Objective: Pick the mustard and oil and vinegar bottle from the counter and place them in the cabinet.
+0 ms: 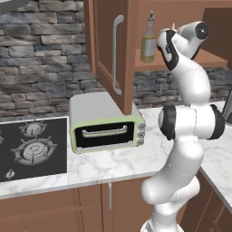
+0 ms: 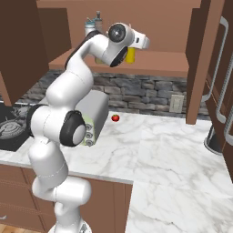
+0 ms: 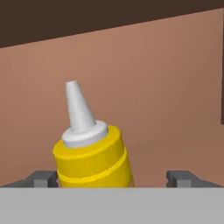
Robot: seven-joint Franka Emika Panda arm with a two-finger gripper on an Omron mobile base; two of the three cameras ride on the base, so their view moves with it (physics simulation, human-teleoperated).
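Note:
The mustard, a yellow squeeze bottle with a pale pointed nozzle, stands between the fingers of my gripper. The gripper is open: the left fingertip sits close beside the bottle and the right one is well apart from it. From the right base view the mustard rests on the shelf of the cabinet, just behind my hand. The oil and vinegar bottle stands upright on the same shelf, to the left of my hand. The cabinet door hangs open over the counter.
A green-fronted toaster oven sits on the counter under the open door, with a stove to its left. A small red fruit lies near the back wall. Tall cupboard doors stand at the right.

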